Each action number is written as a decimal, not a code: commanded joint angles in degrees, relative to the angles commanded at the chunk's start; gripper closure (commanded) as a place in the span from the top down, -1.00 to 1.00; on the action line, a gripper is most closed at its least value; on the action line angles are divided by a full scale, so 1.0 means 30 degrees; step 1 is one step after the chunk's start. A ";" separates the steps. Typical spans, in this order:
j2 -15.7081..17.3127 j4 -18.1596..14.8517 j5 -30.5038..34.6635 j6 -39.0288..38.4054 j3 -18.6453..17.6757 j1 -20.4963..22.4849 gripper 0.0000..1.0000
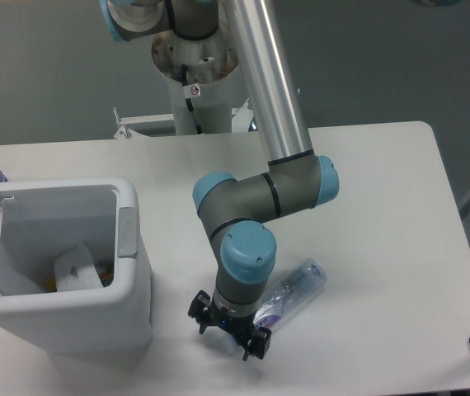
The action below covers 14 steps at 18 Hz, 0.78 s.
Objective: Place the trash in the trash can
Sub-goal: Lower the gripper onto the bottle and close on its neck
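the bottle (291,292) looks light, thin-walled and slick, best pinched across its ribbed middle; the gripper (228,326) sits over its neck end, jaw state unclear.

bottle (294,290) - clear glossy plastic | trash can (128,318) - smooth white plastic | table (383,206) - matt white

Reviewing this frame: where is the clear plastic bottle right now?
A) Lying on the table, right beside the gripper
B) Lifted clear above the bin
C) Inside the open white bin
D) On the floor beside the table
A: the clear plastic bottle lies on the table, right beside the gripper and outside the white bin.
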 joint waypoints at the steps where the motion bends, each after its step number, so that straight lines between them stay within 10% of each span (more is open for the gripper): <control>1: 0.0000 -0.0029 0.0000 -0.0029 0.0000 0.0000 1.00; 14: 0.0029 0.0000 0.0616 -0.0029 0.0146 0.0000 -0.28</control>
